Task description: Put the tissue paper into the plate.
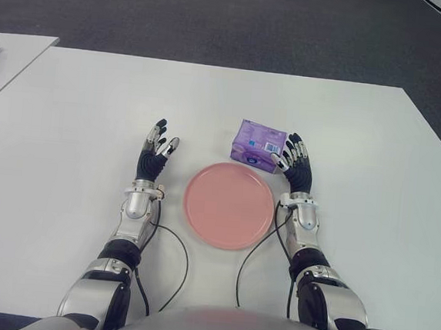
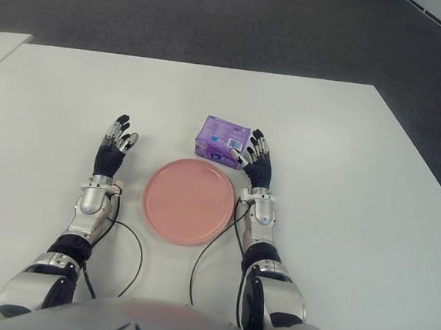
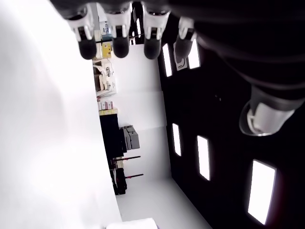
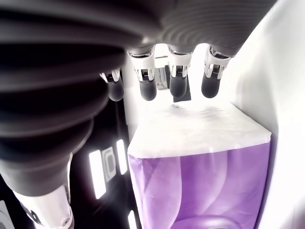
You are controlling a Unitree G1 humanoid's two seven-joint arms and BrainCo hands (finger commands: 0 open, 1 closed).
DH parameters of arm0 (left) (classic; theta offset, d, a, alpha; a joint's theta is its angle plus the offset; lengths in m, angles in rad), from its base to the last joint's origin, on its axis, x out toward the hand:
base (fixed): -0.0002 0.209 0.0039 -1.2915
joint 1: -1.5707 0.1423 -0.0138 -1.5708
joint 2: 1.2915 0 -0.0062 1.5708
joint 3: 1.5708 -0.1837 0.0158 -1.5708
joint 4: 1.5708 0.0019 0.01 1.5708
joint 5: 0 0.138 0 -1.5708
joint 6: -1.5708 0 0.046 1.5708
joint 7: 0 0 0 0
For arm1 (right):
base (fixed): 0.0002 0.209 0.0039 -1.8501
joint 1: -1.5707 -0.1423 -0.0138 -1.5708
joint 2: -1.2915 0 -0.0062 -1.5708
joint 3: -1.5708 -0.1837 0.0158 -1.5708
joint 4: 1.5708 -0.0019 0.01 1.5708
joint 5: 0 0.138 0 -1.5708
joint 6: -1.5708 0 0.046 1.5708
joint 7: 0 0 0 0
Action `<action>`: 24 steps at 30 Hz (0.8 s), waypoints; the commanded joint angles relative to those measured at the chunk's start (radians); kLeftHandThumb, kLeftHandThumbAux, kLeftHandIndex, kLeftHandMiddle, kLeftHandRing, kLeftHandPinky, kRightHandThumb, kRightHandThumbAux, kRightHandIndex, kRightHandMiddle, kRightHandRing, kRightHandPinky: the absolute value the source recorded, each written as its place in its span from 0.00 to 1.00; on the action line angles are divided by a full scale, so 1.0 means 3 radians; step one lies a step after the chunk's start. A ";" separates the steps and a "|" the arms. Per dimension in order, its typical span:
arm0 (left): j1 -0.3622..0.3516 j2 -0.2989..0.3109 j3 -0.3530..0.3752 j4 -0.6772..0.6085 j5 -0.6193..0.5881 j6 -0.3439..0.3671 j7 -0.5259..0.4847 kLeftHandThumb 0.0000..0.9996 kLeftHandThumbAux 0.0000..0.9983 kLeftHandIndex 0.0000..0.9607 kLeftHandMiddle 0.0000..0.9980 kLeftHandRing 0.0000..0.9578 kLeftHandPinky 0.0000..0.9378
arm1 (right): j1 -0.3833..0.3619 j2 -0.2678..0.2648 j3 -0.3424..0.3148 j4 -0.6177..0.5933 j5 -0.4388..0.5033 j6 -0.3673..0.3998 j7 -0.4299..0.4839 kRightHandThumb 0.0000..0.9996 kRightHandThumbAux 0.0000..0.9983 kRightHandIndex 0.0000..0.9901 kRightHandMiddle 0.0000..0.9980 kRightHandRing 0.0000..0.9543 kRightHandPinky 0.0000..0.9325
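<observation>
A purple tissue pack (image 1: 258, 146) lies on a white table (image 1: 373, 186), just beyond a pink plate (image 1: 228, 206). The right hand (image 1: 294, 165) sits at the pack's right end, fingers extended and holding nothing, with the pack on its palm side. The pack's long axis runs roughly left to right. The left hand (image 1: 156, 157), also unclenched and empty, shows left of the plate, farther away.

The tissue pack (image 1: 258, 146) is purple with paler swirls, a small blue-and-white label and a white end panel. The plate (image 1: 228, 205) is plain salmon pink. The surface (image 1: 85, 122) is white. Both hands, left hand (image 1: 155, 158) and right hand (image 1: 294, 166), are black with silver-grey joints. The floor (image 1: 218, 18) across the top of the frame is dark grey.
</observation>
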 commanded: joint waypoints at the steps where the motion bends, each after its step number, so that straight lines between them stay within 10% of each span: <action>1: 0.0062 0.0012 -0.0031 -0.0001 0.0034 0.0026 -0.0013 0.00 0.45 0.00 0.00 0.00 0.00 | 0.0226 0.0055 0.0016 0.0041 0.0011 0.0065 -0.0020 0.07 0.75 0.02 0.01 0.00 0.04; 14: 0.0072 0.0007 -0.0058 -0.0009 0.0030 0.0002 -0.0057 0.00 0.45 0.00 0.00 0.00 0.00 | 0.0284 0.0050 0.0035 -0.0075 -0.0009 0.0083 -0.0103 0.07 0.75 0.02 0.01 0.00 0.03; 24: 0.0098 -0.0003 -0.0087 -0.0068 0.0049 0.0095 -0.0012 0.00 0.42 0.00 0.00 0.00 0.00 | 0.0250 -0.0081 0.0051 -0.0483 -0.0649 0.0462 -0.1303 0.09 0.70 0.01 0.00 0.00 0.00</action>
